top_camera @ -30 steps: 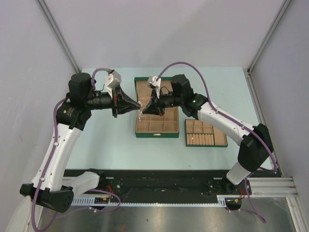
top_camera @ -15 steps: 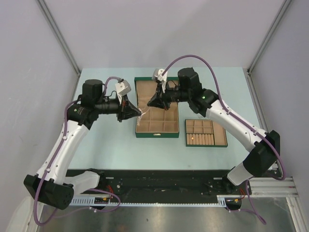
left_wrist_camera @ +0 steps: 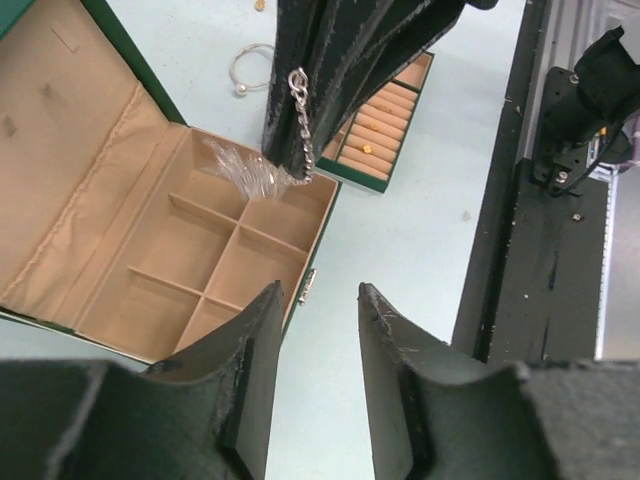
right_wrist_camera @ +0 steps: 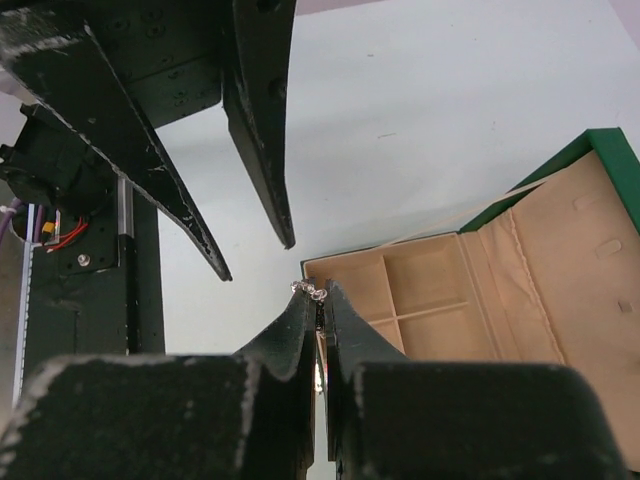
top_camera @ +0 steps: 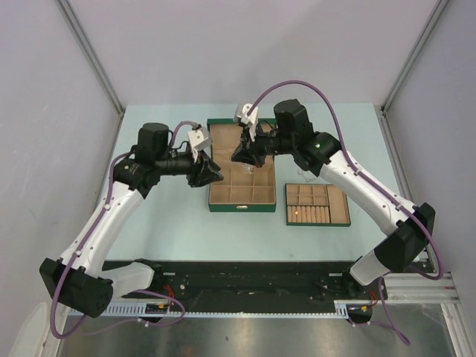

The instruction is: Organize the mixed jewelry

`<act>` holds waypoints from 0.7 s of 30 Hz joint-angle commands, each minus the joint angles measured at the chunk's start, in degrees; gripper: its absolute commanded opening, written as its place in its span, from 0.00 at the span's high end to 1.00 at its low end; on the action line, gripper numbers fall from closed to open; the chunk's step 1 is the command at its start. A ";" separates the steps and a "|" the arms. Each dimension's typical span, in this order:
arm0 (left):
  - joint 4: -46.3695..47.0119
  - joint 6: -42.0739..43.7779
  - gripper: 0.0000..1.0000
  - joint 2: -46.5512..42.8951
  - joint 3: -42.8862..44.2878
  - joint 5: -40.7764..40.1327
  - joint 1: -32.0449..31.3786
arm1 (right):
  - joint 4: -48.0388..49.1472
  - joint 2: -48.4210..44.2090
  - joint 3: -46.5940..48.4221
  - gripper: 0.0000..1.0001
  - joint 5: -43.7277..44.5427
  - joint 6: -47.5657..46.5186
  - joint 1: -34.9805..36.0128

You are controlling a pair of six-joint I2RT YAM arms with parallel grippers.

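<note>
Tabletop (top_camera: 163,216) of matte pale blue-green. On it, rectangular green box (top_camera: 242,209), lined in soft tan fabric, lid thrown back, floor split by thin dividers into squarish cells. Just right of that, flat green tray (top_camera: 318,224) with rows of padded tan ring rolls, partly cut off behind black fingers in the left wrist view. At the box's left wall, left gripper (left_wrist_camera: 320,300): scuffed black wedge fingers, parted a moderate way, nothing between. Over the open cells, right gripper (right_wrist_camera: 318,296), pinched tight on chain necklace (left_wrist_camera: 298,92): silvery links draped at the fingertips, glassy pale cluster (left_wrist_camera: 245,175) hanging above a cell near the lid, contact with the lining impossible to judge. Beside the box on the tabletop, thin silvery loop (left_wrist_camera: 250,65), pale bead at one end. Near it, gold speck (left_wrist_camera: 260,5), too small to name.
</note>
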 commanded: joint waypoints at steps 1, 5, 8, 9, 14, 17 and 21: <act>4.02 1.69 0.57 -0.03 -0.20 -0.94 -0.53 | -2.29 -1.72 2.14 1.00 1.53 -1.85 0.27; 7.53 0.91 0.52 -0.47 -1.07 -0.76 -0.80 | -2.56 -1.81 1.96 1.00 2.32 -2.56 0.27; 10.43 0.73 0.48 -0.91 -2.39 0.02 -1.06 | -2.73 -1.89 1.96 1.00 2.41 -2.47 0.35; 11.39 0.81 0.48 -0.82 -2.66 0.29 -1.06 | -2.73 -1.89 1.79 1.00 2.50 -2.47 0.36; 14.30 -0.06 0.44 -0.47 -4.06 1.96 -1.50 | -2.99 -1.81 1.79 1.00 3.02 -2.56 0.44; 16.58 -1.03 0.42 0.14 -4.07 2.05 -1.85 | -3.08 -1.72 1.79 1.00 3.64 -2.73 0.53; 19.92 -2.17 0.40 1.19 -4.33 2.40 -2.38 | -3.35 -1.81 1.79 1.00 4.43 -3.35 0.71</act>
